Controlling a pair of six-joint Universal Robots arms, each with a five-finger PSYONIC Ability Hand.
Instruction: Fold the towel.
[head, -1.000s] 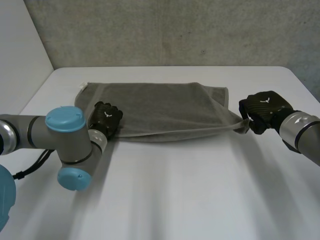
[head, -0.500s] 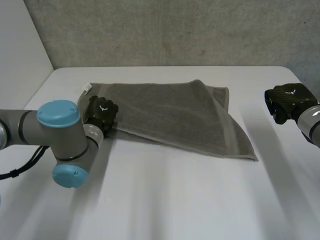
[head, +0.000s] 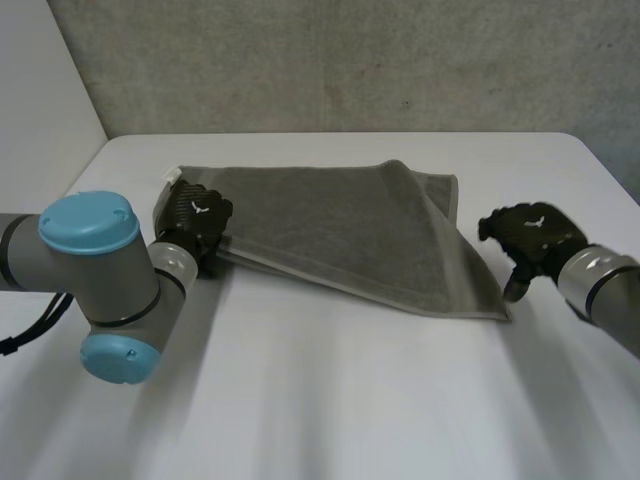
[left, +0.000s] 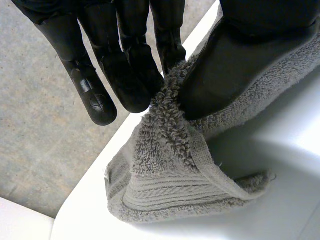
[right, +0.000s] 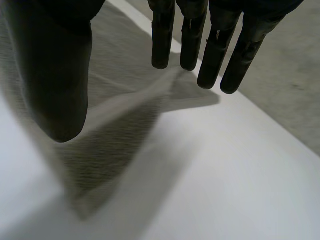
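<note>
Towel (head: 350, 230) lies part-folded, skewed on bench (head: 350, 400); left hand (head: 195, 215) pinches its left corner, right hand (head: 525, 235) spread and empty by the near right corner; judged mid-fold, next the right hand must grip that corner.

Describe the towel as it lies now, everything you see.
The grey-brown terry towel lies flat on the white table, doubled over with its layers askew and one corner fanned out toward the open right hand. It has a woven band near the hem. The left hand pinches its opposite end between fingers and thumb.
</note>
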